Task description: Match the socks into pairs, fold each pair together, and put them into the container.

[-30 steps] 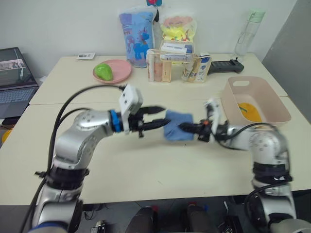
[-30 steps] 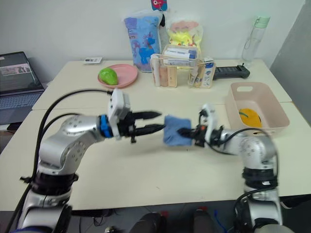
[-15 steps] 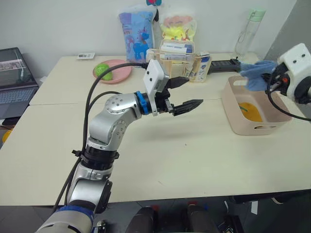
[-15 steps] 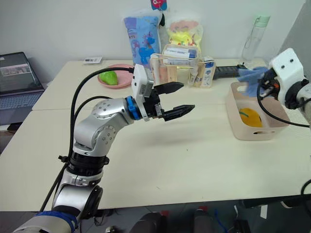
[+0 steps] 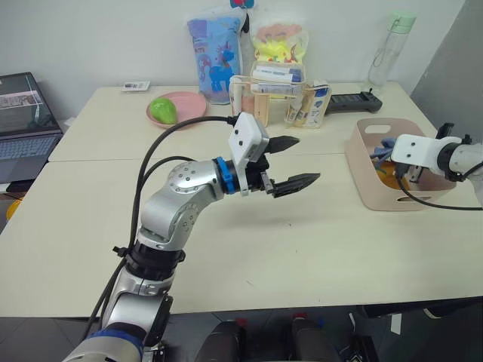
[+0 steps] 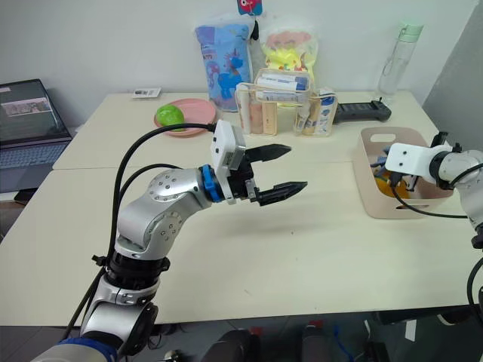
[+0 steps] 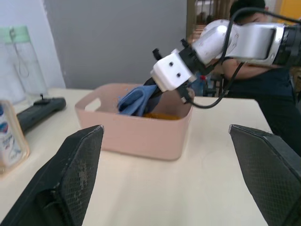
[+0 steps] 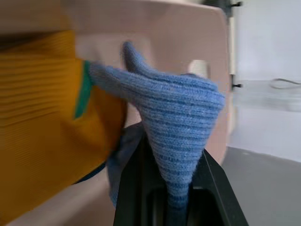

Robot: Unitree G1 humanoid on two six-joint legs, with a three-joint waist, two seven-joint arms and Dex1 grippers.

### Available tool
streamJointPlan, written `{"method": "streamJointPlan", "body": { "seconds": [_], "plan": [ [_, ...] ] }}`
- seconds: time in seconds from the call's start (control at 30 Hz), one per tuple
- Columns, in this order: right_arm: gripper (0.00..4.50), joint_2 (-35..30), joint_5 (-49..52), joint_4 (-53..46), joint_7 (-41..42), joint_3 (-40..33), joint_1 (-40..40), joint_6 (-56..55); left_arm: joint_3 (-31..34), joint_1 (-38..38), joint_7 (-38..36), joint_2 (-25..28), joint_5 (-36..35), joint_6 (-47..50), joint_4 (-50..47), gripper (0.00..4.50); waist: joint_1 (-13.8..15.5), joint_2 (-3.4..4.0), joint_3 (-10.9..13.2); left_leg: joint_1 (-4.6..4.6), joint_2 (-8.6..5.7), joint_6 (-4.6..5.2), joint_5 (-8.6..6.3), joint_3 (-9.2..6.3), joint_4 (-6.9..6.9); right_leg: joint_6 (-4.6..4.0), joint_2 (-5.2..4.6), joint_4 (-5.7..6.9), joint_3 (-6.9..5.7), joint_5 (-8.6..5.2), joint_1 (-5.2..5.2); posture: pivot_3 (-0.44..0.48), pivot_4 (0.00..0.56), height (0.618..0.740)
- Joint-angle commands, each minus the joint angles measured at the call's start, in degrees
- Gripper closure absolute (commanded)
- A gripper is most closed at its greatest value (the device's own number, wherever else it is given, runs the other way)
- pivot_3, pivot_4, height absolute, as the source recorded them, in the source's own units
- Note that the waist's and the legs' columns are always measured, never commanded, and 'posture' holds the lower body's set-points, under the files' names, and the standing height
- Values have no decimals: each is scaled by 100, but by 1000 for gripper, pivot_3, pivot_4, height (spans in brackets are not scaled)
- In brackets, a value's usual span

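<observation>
Right fingers point(image 8: 174, 188) pinching light blue socks point(image 8: 176, 117) inside pink container point(image 5: 362, 177), beside yellow pair point(image 8: 42, 122); left fingers point(image 5: 296, 161) spread wide over desk point(image 5: 302, 249).

- The right tool point(image 5: 394, 160) dips into the container point(image 5: 364, 175); its fingertips hide behind the white wrist housing.
- The light blue pair point(image 7: 137, 100) is half buried behind the container's wall.
- The mustard yellow pair point(image 8: 42, 117) runs off the right wrist view's edge, blurred.
</observation>
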Motion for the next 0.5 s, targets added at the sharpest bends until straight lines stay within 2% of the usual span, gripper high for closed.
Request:
{"method": "streamJointPlan", "body": {
  "seconds": [0.03, 0.1, 0.2, 0.37, 0.43, 0.5],
  "plan": [
    [4500, -145, 68, -113, 457, -212, -100, -81, 113, -34, -3, 65, -70, -36, -245, 61, 0, 0, 0, 0, 0, 0, 0, 0, 0, 0, 0, 0, 0, 0, 0, 0, 150, 740],
    [4500, -108, 206, -155, 804, -268, -99, -2, 108, -63, 18, 46, -69, -47, -208, 61, 1, 0, 0, 0, 0, 0, 0, -1, 0, 0, 0, -1, -1, 0, 1, 0, 150, 740],
    [3624, -87, 377, -14, 1443, -276, -334, 19, 59, -176, 3, -14, -41, -103, -80, 0, 2, 0, 0, 0, 0, 0, 0, -2, 1, 0, 0, -1, -2, 0, 1, 0, 150, 740],
    [1847, -148, 537, 152, 2092, -405, -720, 102, 111, -258, -34, -15, -32, -162, 55, 0, 1, 0, 0, 0, 0, 0, 0, -2, 0, 0, 0, -1, -3, 0, 1, 0, 150, 740],
    [1084, -168, 719, 52, 2453, -512, -832, 298, 119, -265, -44, 7, -4, -203, 118, 0, 2, 0, 0, 0, 0, -1, 0, -4, 1, 0, 0, -1, -4, 0, 1, 0, 150, 740],
    [416, -202, 1076, -209, 3015, -703, -1064, 966, 98, -238, -53, 30, 36, -248, 158, 0, 3, 1, 0, 0, 0, 0, 0, -4, 1, 0, 0, -1, -4, 0, 1, 0, 150, 740]
  ]
}}
